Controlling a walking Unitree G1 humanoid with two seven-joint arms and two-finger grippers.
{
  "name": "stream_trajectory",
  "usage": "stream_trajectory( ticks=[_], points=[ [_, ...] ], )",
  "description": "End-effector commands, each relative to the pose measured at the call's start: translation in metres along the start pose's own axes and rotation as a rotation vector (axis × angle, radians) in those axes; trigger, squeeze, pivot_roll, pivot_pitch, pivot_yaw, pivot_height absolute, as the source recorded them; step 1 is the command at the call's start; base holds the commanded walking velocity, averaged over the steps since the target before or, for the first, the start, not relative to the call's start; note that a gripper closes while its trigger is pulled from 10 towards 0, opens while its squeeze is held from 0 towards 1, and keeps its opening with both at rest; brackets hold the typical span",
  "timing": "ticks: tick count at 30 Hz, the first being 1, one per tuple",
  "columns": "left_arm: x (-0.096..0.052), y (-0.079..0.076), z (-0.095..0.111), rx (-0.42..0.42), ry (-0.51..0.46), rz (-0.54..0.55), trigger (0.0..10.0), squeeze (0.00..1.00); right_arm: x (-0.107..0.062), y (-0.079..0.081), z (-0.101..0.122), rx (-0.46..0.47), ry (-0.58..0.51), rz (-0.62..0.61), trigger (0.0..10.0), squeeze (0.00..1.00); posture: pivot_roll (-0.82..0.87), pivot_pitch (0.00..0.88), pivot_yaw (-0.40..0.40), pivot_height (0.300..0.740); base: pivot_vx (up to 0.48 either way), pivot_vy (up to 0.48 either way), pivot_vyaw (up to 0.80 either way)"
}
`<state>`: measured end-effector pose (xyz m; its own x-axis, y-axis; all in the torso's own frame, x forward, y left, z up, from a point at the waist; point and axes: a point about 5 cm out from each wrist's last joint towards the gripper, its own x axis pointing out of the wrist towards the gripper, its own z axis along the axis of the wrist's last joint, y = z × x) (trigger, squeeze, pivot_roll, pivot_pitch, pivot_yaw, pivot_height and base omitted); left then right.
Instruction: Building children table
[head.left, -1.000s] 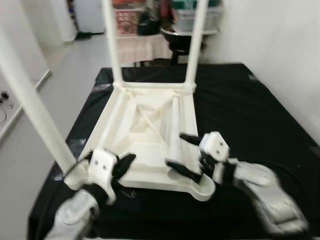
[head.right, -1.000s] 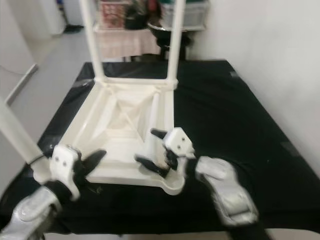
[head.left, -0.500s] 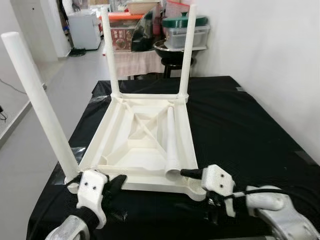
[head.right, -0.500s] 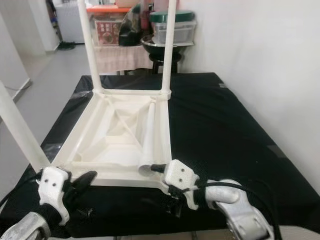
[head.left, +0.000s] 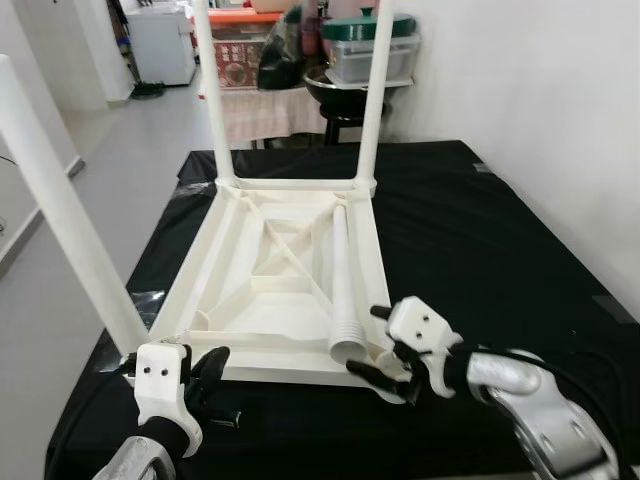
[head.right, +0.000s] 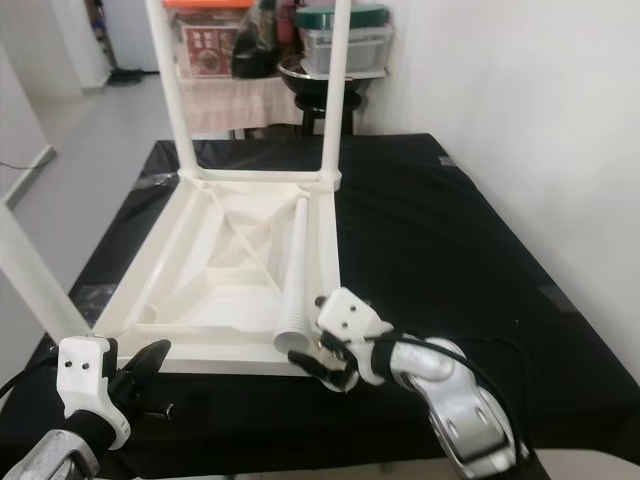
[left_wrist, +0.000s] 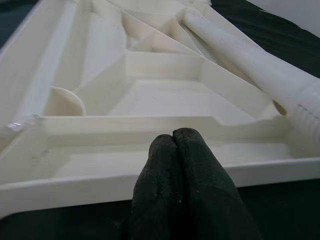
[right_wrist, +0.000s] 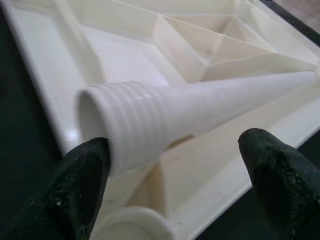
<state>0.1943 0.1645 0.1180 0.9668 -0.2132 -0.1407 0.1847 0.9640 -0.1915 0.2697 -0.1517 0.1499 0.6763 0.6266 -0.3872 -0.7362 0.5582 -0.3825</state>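
On the black counter the upturned table top lies with three legs already standing. At its near left corner our left end effector waits, fingers pressed together, just short of the rim. To the right, the fourth, loose leg lies along the top's right side. Our right end effector, half a second ago beside the leg's ribbed end, has now moved in with fingers spread to either side of it, not yet pinching. We judge the last leg is about to be picked up.
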Motion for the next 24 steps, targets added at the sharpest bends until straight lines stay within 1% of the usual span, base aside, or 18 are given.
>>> stream_trajectory(
  ticks=[1,3,5,8,9,10,11,14,16,17,18,20,21,22,23,24],
  points=[
    [-0.002,-0.002,-0.003,-0.016,0.024,-0.019,10.0,0.00,0.005,-0.002,-0.001,0.003,0.023,-0.026,10.0,0.00,-0.03,0.000,-0.021,0.740,0.000,0.000,0.00],
    [-0.002,-0.002,-0.003,-0.016,0.024,-0.019,10.0,0.00,0.005,-0.002,-0.001,0.003,0.023,-0.026,10.0,0.00,-0.03,0.000,-0.021,0.740,0.000,0.000,0.00],
    [-0.003,-0.004,-0.002,-0.018,0.026,-0.022,10.0,0.00,0.014,-0.010,0.002,0.016,0.043,-0.102,10.0,0.00,-0.02,0.000,-0.026,0.740,0.000,0.000,0.00],
    [-0.003,-0.004,-0.002,-0.018,0.026,-0.022,10.0,0.00,0.017,-0.013,0.004,0.020,0.053,-0.132,10.0,0.00,-0.02,0.000,-0.026,0.740,0.000,0.000,0.00],
    [-0.003,-0.004,-0.002,-0.018,0.026,-0.022,10.0,0.00,0.021,-0.015,0.006,0.002,0.068,-0.156,10.0,0.00,-0.02,0.000,-0.029,0.740,0.000,0.000,0.00],
    [-0.003,-0.004,-0.002,-0.018,0.026,-0.022,10.0,0.00,0.021,-0.015,0.006,0.002,0.068,-0.156,10.0,0.00,-0.02,0.000,-0.029,0.740,0.000,0.000,0.00],
    [-0.003,-0.004,-0.001,-0.019,0.027,-0.022,10.0,0.00,0.025,-0.015,0.007,-0.012,0.084,-0.177,10.0,0.00,-0.02,0.000,-0.029,0.740,0.000,0.000,0.00],
    [-0.003,-0.004,-0.001,-0.019,0.027,-0.022,10.0,0.00,0.025,-0.015,0.007,-0.012,0.084,-0.177,10.0,0.00,-0.02,0.000,-0.029,0.740,0.000,0.000,0.00],
    [-0.003,-0.004,0.000,-0.019,0.029,-0.023,10.0,0.00,0.031,-0.014,0.009,-0.029,0.133,-0.256,10.0,0.00,-0.02,0.000,-0.030,0.740,0.000,0.000,0.00],
    [-0.003,-0.004,0.000,-0.019,0.029,-0.023,10.0,0.00,0.031,-0.014,0.009,-0.029,0.133,-0.256,10.0,0.00,-0.02,0.000,-0.030,0.740,0.000,0.000,0.00],
    [-0.003,-0.004,0.000,-0.019,0.029,-0.024,10.0,0.00,0.032,-0.013,0.010,-0.037,0.154,-0.296,10.0,0.00,-0.02,0.000,-0.030,0.740,0.000,0.000,0.00],
    [-0.003,-0.004,0.000,-0.019,0.029,-0.024,10.0,0.00,0.032,-0.013,0.010,-0.037,0.154,-0.296,10.0,0.00,-0.02,0.000,-0.030,0.740,0.000,0.000,0.00],
    [-0.003,-0.004,0.000,-0.018,0.029,-0.026,10.0,0.00,0.034,-0.013,0.010,-0.056,0.169,-0.326,10.0,0.00,-0.01,0.000,-0.035,0.740,0.000,0.000,0.00],
    [-0.003,-0.004,0.000,-0.018,0.029,-0.026,10.0,0.00,0.034,-0.013,0.010,-0.056,0.169,-0.326,10.0,0.00,-0.01,0.000,-0.035,0.740,0.000,0.000,0.00],
    [-0.003,-0.005,0.001,-0.017,0.030,-0.027,10.0,0.00,0.034,-0.015,0.010,-0.078,0.176,-0.349,6.5,0.00,-0.01,0.000,-0.035,0.740,0.000,0.000,0.00],
    [-0.003,-0.005,0.001,-0.016,0.031,-0.028,10.0,0.00,0.034,-0.016,0.010,-0.092,0.178,-0.360,6.5,0.00,-0.01,0.000,-0.035,0.740,0.000,0.000,0.00]
  ],
)
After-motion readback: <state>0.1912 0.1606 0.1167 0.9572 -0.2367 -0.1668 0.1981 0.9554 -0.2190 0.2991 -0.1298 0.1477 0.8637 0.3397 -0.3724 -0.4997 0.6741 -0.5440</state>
